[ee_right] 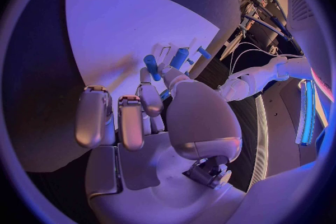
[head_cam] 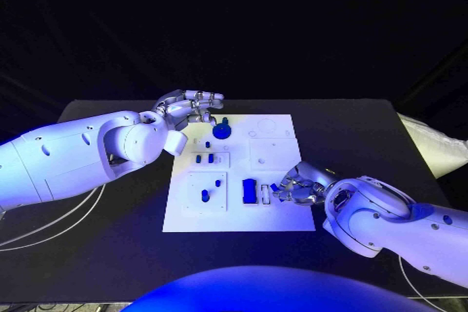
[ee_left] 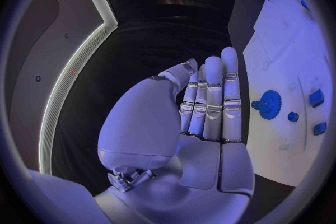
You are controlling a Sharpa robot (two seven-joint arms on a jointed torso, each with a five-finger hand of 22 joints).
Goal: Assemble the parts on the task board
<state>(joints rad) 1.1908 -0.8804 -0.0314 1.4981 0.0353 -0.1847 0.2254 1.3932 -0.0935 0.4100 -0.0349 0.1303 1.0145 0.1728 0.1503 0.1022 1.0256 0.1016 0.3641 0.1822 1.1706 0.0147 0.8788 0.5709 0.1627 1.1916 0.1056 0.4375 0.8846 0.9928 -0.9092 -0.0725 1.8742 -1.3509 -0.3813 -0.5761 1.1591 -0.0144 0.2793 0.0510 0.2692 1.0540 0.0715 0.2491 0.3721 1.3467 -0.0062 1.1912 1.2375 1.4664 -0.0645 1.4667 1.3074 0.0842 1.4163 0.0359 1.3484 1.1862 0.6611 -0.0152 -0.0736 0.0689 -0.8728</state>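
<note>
While our left hand (head_cam: 191, 107) hovers flat and holding nothing by the board's (head_cam: 283, 217) far edge, near the blue gear (head_cam: 222, 130), our right hand (head_cam: 295, 188) pinches a blue peg (ee_right: 152, 67) near the right edge.

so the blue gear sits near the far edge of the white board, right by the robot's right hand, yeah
Not quite: the blue gear does sit near the far edge of the task board, but the hand beside it is the left hand, as the head view shows. The right hand is down by the board's near right part.
</note>
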